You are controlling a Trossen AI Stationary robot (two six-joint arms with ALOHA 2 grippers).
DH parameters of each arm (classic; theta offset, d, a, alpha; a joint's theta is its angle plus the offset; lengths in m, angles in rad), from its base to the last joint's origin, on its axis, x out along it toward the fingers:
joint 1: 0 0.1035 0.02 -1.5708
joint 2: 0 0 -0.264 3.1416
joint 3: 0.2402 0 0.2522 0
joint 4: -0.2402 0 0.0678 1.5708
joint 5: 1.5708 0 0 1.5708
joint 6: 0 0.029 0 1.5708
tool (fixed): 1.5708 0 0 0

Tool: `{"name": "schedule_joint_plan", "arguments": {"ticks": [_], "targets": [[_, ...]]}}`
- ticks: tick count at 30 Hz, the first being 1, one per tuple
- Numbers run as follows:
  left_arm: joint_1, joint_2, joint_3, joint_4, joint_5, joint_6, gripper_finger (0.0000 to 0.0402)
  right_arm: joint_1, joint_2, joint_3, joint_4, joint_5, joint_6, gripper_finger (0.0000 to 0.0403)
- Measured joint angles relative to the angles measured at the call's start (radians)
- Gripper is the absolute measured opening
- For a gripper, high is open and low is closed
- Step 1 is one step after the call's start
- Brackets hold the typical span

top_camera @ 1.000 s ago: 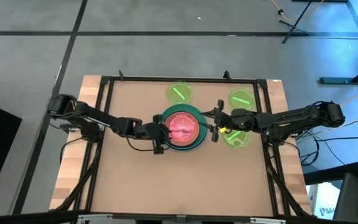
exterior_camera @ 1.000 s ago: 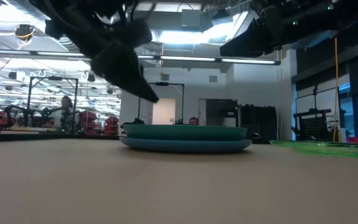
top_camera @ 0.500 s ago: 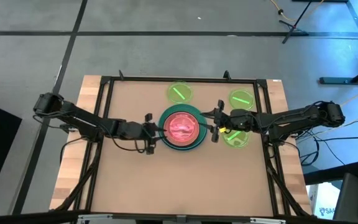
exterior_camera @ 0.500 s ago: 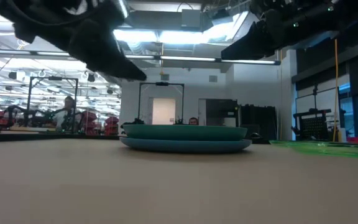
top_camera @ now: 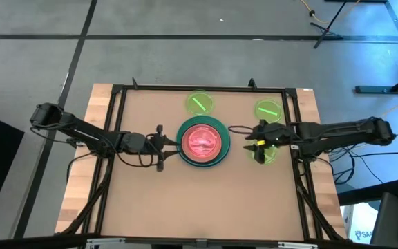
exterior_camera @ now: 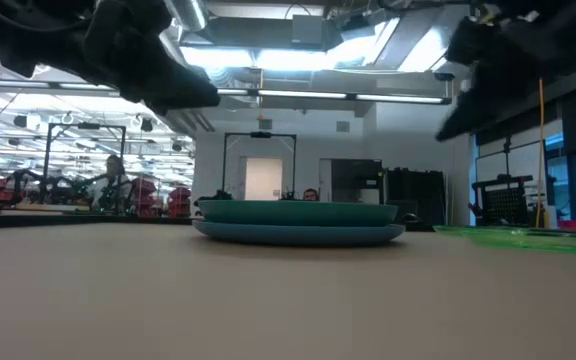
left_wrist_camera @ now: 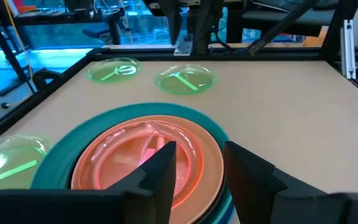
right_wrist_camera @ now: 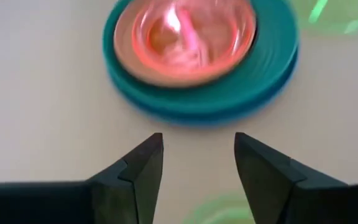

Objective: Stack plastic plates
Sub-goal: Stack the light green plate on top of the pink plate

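Note:
A stack of plates point(top_camera: 202, 142) stands mid-table: a blue plate point(exterior_camera: 298, 234) at the bottom, a teal one point(left_wrist_camera: 61, 168) on it, then a black and a peach plate point(left_wrist_camera: 211, 163), with a translucent pink-red plate point(left_wrist_camera: 138, 158) on top. A black plate's rim shows between the teal and peach plates. Three bright green plates lie flat on the table: two near the far edge point(top_camera: 199, 103) point(top_camera: 268, 110) and one right of the stack point(top_camera: 264, 153). My left gripper point(top_camera: 163, 146) point(left_wrist_camera: 197, 168) is open, left of the stack and above table level. My right gripper point(top_camera: 253, 143) point(right_wrist_camera: 197, 162) is open, right of the stack, over the near green plate's edge.
A dark metal frame point(top_camera: 116, 88) runs round the brown table top. Bare table lies along the near side point(top_camera: 199, 200). In the low view, both arms hang above the table, left point(exterior_camera: 138, 60) and right point(exterior_camera: 498, 60). People show far off in the room behind point(exterior_camera: 108, 175).
My left gripper has drawn back from over the stack's left rim toward the table's left edge. My right gripper has pulled back from the stack's right rim toward the table's right edge, over the near green plate. The stack has stayed put.

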Motion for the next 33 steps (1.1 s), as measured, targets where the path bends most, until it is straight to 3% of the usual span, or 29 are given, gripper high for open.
{"name": "schedule_joint_plan", "arguments": {"ticks": [7,15,19,29,33], "targets": [[0.000,0.000,0.000,0.000,-0.001,-0.026,0.0128,0.140,-0.013,0.000,-0.151,-0.035,0.151,0.0191],[0.004,0.001,0.000,0.003,-0.003,-0.030,0.0128,0.346,0.182,-0.001,-0.215,0.121,0.329,0.0191],[0.004,0.001,0.000,0.003,-0.002,-0.028,0.0128,0.335,0.283,-0.001,-0.240,0.224,0.353,0.0191],[0.003,0.001,0.000,0.006,-0.004,-0.026,0.0128,0.259,0.489,0.002,-0.223,0.285,0.348,0.0189],[0.003,0.001,0.000,-0.002,-0.004,-0.025,0.0128,0.261,0.527,0.004,-0.223,0.307,0.348,0.0163]]}}
